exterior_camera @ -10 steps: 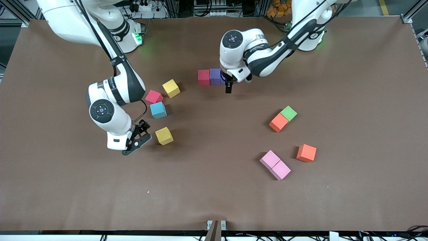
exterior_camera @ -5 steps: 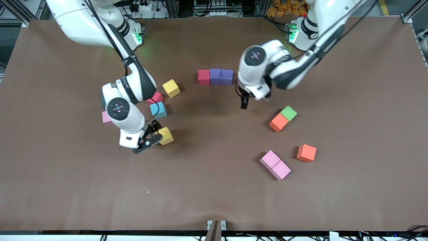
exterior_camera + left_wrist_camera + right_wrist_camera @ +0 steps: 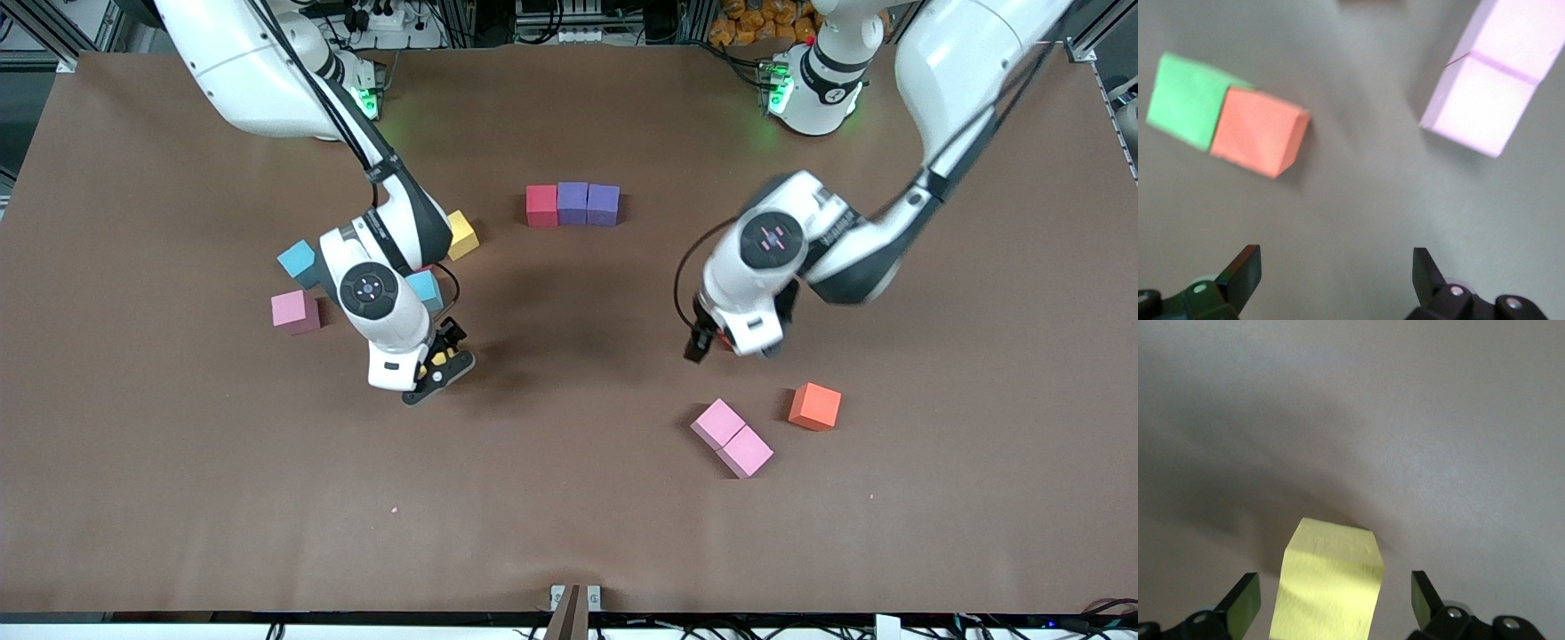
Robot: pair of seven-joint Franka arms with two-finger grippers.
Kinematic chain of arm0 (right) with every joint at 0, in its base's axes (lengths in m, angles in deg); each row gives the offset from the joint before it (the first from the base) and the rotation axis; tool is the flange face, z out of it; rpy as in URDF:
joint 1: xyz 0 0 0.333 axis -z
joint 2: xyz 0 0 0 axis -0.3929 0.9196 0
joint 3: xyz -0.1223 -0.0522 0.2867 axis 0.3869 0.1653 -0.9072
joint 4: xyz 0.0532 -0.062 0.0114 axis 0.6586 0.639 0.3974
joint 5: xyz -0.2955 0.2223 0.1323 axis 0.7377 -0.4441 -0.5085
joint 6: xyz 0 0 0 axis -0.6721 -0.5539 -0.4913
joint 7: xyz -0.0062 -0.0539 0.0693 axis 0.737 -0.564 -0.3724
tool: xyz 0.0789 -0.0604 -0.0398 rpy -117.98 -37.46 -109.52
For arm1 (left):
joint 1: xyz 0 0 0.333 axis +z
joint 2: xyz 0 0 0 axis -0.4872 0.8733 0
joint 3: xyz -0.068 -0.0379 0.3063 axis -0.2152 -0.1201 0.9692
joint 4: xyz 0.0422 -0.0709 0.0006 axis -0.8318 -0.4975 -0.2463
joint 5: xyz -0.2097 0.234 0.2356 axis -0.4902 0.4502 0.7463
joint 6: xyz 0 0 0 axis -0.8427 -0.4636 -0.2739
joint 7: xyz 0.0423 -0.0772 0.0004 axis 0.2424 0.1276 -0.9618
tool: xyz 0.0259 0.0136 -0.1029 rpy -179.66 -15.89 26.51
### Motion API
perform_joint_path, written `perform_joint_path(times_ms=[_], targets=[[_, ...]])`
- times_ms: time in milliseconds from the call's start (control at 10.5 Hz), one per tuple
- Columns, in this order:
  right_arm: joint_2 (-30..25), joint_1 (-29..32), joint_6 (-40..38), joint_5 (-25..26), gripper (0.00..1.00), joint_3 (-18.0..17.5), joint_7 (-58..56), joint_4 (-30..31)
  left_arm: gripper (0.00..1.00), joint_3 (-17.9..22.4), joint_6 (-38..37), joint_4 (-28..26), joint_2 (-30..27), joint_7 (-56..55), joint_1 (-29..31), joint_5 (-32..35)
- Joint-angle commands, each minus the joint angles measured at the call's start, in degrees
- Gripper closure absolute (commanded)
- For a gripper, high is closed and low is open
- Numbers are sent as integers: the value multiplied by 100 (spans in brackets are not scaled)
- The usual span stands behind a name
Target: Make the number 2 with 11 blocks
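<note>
Right gripper [image 3: 437, 366] sits over a yellow block [image 3: 1328, 587], jaws apart and straddling it, likely lining up a pick. Top row of the 2 at table 12 o'clock: red block [image 3: 541, 205] plus two purple blocks [image 3: 588, 204], touching. Left gripper [image 3: 702, 342], jaws apart, empty, hangs short of the orange block [image 3: 1259, 131] beside the green cube [image 3: 1186, 100]; the pink pair [image 3: 732, 437] lies at its 6 o'clock.

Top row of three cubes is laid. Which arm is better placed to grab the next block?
Right. The right gripper hangs open directly over a yellow block, which sits between its fingers in its wrist view. The left gripper is open too, but the orange block by the green cube lies well ahead of its fingers.
</note>
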State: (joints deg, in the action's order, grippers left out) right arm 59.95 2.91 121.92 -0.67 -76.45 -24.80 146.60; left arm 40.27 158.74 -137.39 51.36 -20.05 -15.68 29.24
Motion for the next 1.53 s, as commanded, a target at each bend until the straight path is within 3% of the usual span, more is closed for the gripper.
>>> perform_joint_path(times_ms=[0, 191, 382, 477, 573, 668, 764, 955, 1432], targets=[[316, 27, -23, -66, 0, -32, -204, -295, 0, 705, -443, 1183, 578, 637, -887, 112], [387, 27, 21, -75, 0, -32, -310, -260, 0, 1532, -540, 1677, 728, 1435, -1574, 50], [466, 18, 21, -75, 0, -41, -302, -216, 0, 1825, -531, 1933, 852, 2096, -1673, -73], [466, 10, 30, -75, 7, -41, -276, -138, 0, 1896, -531, 2012, 896, 2386, -1665, -73], [466, 18, 21, -84, 50, -50, -267, -85, 0, 1931, -488, 2135, 1009, 2519, -1665, -73], [458, 27, 12, -84, 79, -50, -258, -41, 0, 1940, -453, 2258, 1132, 2564, -1673, -73], [440, 18, -31, -84, 95, -59, -232, -40, 0, 1940, -383, 2355, 1220, 2643, -1673, -73], [396, 62, -93, -232, 98, -382, 170, -75, 0, 2010, -102, 2417, 1326, 2652, -1673, -73], [352, -577, -163, -374, 98, -683, 1786, -391, 0, 2107, 268, 2426, 1511, 2661, -1682, -73]])
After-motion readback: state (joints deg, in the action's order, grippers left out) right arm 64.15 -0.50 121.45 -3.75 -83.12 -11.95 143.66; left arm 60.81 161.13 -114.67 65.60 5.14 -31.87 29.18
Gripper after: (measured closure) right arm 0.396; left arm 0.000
